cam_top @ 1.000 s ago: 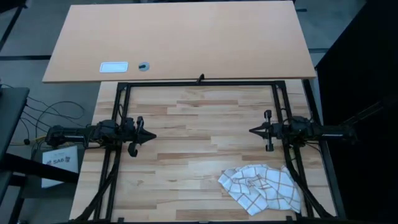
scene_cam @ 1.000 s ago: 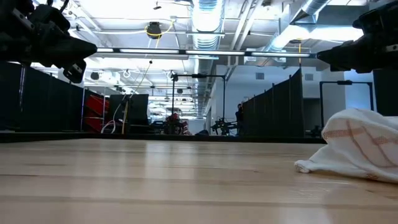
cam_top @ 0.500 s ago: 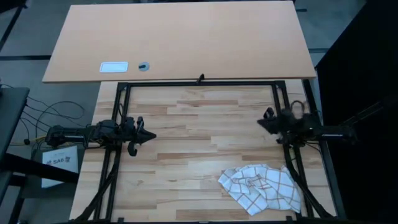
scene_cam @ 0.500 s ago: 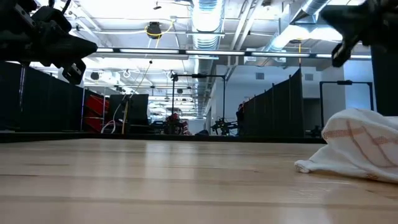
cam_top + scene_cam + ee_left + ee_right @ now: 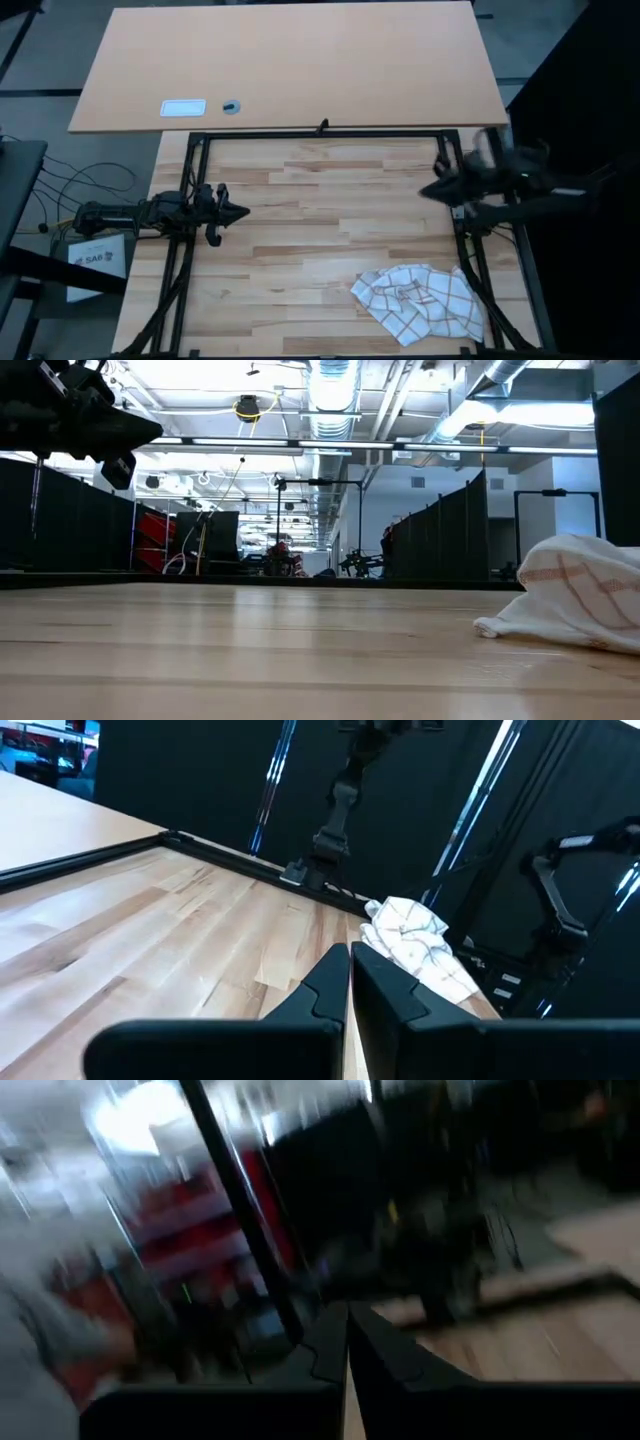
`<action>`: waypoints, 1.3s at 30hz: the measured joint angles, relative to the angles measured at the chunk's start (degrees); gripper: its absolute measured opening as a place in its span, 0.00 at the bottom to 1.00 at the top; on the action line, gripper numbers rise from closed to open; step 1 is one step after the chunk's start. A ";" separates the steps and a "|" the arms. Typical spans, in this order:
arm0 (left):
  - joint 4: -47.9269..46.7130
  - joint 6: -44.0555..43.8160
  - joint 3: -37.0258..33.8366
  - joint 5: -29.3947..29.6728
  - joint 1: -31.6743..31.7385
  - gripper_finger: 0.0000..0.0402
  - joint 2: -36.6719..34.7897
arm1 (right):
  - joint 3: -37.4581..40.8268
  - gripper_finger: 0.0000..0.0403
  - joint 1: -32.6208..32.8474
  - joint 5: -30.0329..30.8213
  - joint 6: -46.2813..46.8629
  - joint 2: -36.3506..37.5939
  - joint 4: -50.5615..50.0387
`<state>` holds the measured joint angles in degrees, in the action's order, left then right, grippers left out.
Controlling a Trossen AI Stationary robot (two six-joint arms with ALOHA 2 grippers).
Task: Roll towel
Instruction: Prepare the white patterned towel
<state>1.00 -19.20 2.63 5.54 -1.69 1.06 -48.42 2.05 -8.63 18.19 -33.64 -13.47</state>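
The soft white towel (image 5: pixel 420 301) with thin brown-orange check lines lies crumpled in a loose heap on the pale wooden plank tabletop (image 5: pixel 320 200), near the table's corner at about 5 o'clock in the high view. In the low view the towel (image 5: pixel 572 592) rises as a rumpled mound at 3 o'clock. Nothing touches it.

The left gripper (image 5: pixel 240 212) hangs above the table's edge at 9 o'clock, pointing toward the centre, its two dark fingers pressed together with nothing between them; the left wrist view shows the fingers (image 5: pixel 385 990) meeting along a thin seam, the towel (image 5: pixel 415 935) well beyond them.

The right gripper (image 5: pixel 428 191) sits at about 3 o'clock, well apart from the towel, its fingers (image 5: pixel 375 1350) also pressed together on nothing.

A small white card (image 5: pixel 183 107) lies on the plain light-brown board (image 5: pixel 300 60) at 12 o'clock.
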 joint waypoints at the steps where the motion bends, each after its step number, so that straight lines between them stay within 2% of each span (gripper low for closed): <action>1: 0.01 -0.02 0.00 -0.10 0.00 0.00 0.00 | -4.05 0.00 0.67 1.14 -1.83 -4.04 -5.41; 4: 0.10 -0.04 0.04 -0.45 0.00 0.00 0.00 | -15.09 0.00 1.88 3.57 -5.87 -15.57 -20.93; 7: 0.04 0.08 0.11 -0.55 0.00 0.00 0.01 | -22.23 0.00 1.99 3.71 -6.56 -26.04 -28.96; 10: 0.03 0.46 0.15 -0.55 0.00 0.00 0.00 | -26.58 0.00 1.50 3.57 -5.31 -34.82 -34.09; 13: 0.12 0.63 0.22 -0.55 0.00 0.00 0.00 | -30.31 0.02 -0.35 0.53 -4.84 -42.50 -42.31; 16: 0.15 0.71 0.22 -0.56 0.00 0.00 0.00 | -32.36 0.08 -1.91 -0.36 -4.97 -48.35 -51.76; 18: 0.14 0.72 0.22 -0.84 0.00 0.00 0.00 | -32.51 0.13 -2.84 -0.71 -5.03 -50.89 -54.23; 22: 0.06 0.74 0.26 -2.99 0.00 0.00 0.01 | -32.25 0.25 -2.55 -2.74 -7.11 -55.28 -55.80; 26: -0.44 0.97 0.28 -3.83 0.00 0.00 0.00 | -30.60 0.32 1.83 -5.53 -8.05 -60.31 -55.90; 31: -2.16 3.73 0.28 -3.83 0.00 0.00 0.02 | -29.23 0.34 9.63 -5.76 -6.78 -65.67 -51.92; 39: -4.17 5.03 0.31 -3.80 0.00 0.00 0.00 | -29.23 0.34 16.15 -3.04 5.67 -72.70 -39.91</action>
<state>-3.16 -14.17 2.94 1.74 -1.69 1.06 -77.65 18.20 -11.67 23.85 -106.34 -53.38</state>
